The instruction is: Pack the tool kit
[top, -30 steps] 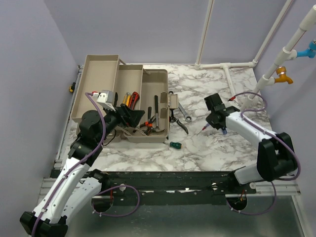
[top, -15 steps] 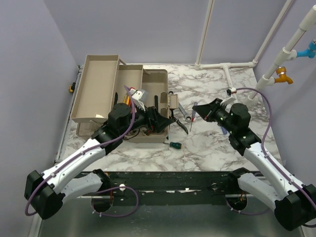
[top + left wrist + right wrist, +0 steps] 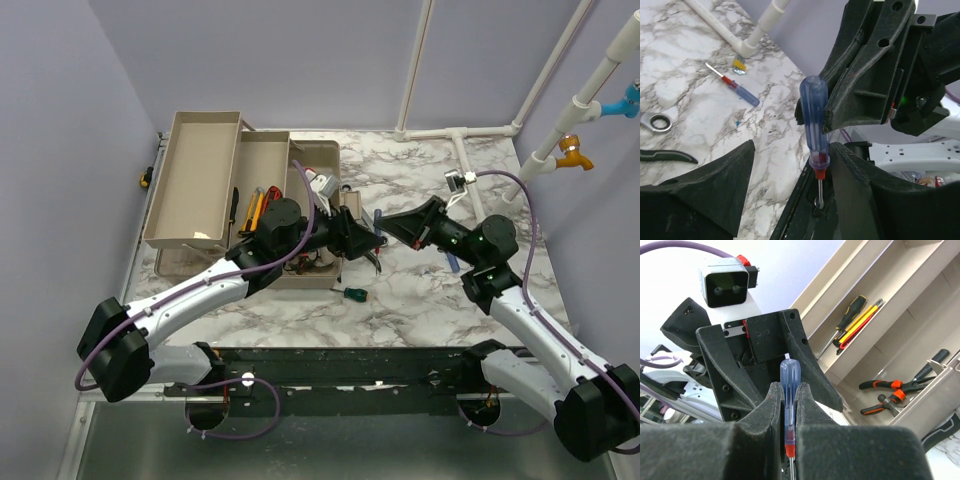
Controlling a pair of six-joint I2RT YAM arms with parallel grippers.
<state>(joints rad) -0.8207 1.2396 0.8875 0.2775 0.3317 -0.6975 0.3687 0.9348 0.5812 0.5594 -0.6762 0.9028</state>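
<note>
The marble table [image 3: 430, 290] carries the open toolbox [image 3: 190, 160] at its far left. Its trays are folded out so every compartment can take tools, and pliers [image 3: 885, 385] and yellow and red screwdrivers [image 3: 858, 320] already lie inside. Both arms reach inward and meet above the table just right of the box. This reads as a handover, probably because the box sits on the left arm's side. The right gripper [image 3: 789, 407] is clamped narrow on the blue screwdriver [image 3: 813, 117], pinching the upper to middle handle so the lower handle near its red collar stands free. The left gripper [image 3: 792, 150] faces it with jaws spread wide, one on each side of the tool, and neither seems to touch it; it looks placed to close on the tool. I judge the handover not yet made. On the right of the table lies a small blue screwdriver [image 3: 738, 90], and a green-handled screwdriver [image 3: 353, 293] lies just near of the box's right corner, both yet to be packed.
</note>
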